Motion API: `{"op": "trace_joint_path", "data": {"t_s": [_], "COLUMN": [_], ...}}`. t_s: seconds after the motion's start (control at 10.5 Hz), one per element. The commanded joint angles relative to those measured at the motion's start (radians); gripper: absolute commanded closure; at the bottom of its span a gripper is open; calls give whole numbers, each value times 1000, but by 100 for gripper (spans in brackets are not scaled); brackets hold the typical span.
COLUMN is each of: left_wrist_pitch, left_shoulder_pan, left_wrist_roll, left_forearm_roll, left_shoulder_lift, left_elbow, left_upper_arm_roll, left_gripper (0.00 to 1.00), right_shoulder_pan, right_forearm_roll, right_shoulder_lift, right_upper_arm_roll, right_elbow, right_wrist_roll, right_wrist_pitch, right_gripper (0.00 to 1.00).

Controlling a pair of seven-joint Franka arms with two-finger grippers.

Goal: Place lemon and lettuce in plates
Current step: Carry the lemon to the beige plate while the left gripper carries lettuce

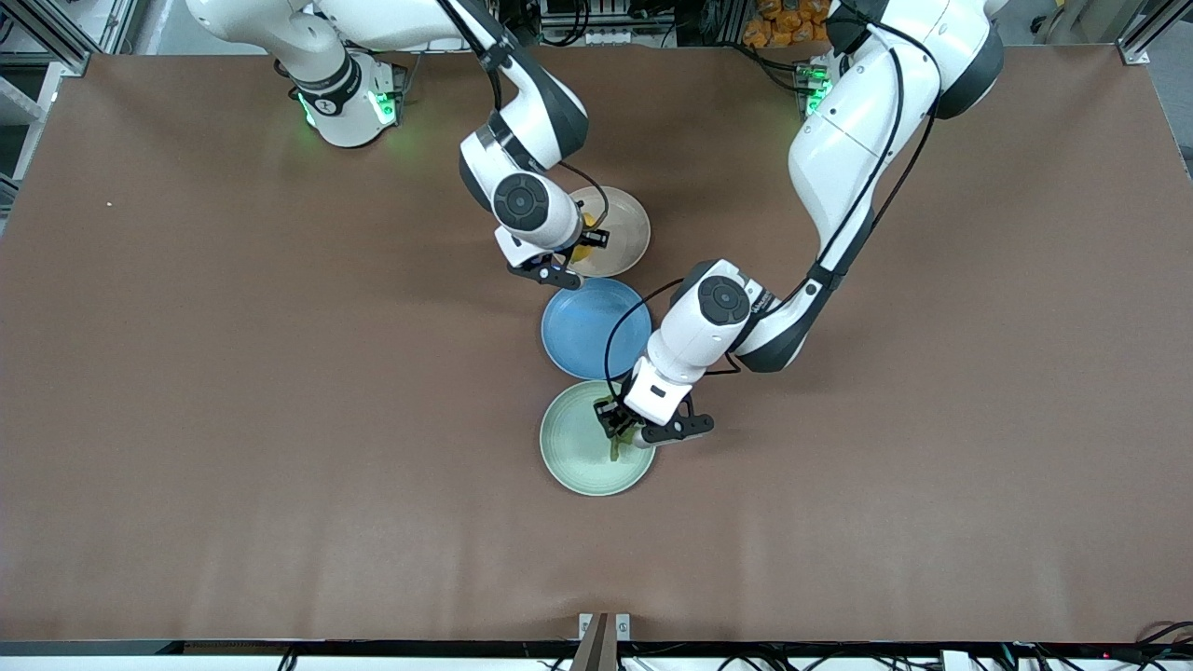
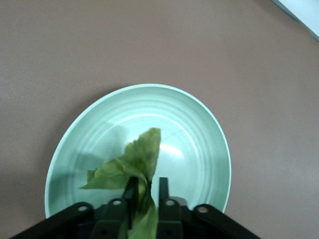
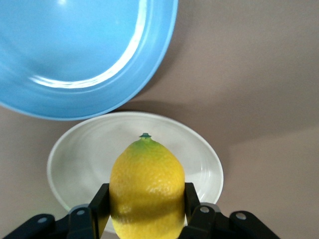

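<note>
Lemon (image 3: 147,191) pinched between the fingers of my right gripper (image 1: 569,256), hanging over the beige plate (image 1: 626,233), the plate farthest from the front camera in a row of three. Lettuce (image 2: 130,172) pinched in my left gripper (image 1: 623,431), hanging over the mint green plate (image 2: 199,134), the nearest of the three. Blue plate (image 1: 582,331) sits between them and takes no part. In the right wrist view the lemon hangs nub-end down with the beige plate's bowl directly under it; in the left wrist view the leaf tip droops toward the middle of the green plate, whether touching I cannot tell. Judgement: both items are at the release step, neither yet set down. To do it well: lower each gripper until the item is just above or resting on the plate floor before spreading the fingers. The lemon is round and will likely roll, so release it low and near the bowl's centre, not near the rim beside the blue plate. The leaf is light and may cling to a finger; open fully, then lift straight up so it is not dragged over the rim.
</note>
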Motion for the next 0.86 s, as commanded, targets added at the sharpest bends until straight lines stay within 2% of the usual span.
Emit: {"op": "trace_joint_path", "data": {"t_s": [0.0, 0.1, 0.38, 0.57, 0.67, 0.77], "left_wrist_pitch": [-43, -94, -215, -369, -458, -552], "left_shoulder_pan": [2, 7, 62, 114, 143, 177], "left_wrist_roll": [-29, -26, -17, 89, 168, 237], "left_forearm_roll": [11, 21, 28, 28, 27, 25], "left_shoulder_lift": [-53, -89, -212, -310, -353, -398], "left_elbow": [-7, -5, -4, -9, -9, -9], "left_upper_arm_roll": [20, 22, 26, 26, 25, 20], "left_gripper": [0, 0, 0, 0, 0, 0], "right_shoulder_pan": [5, 7, 4, -5, -14, -24], "right_forearm_roll": [61, 57, 55, 40, 11, -71], "right_shoulder_lift": [23, 21, 18, -24, -46, -66], "right_upper_arm_roll": [-9, -11, -12, -32, -66, -106], "right_elbow": [15, 14, 46, 78, 98, 113], "right_wrist_roll": [8, 5, 3, -4, -18, -79], "right_wrist_pitch": [4, 6, -10, -19, -69, -144], "right_gripper": [45, 0, 0, 0, 0, 0]}}
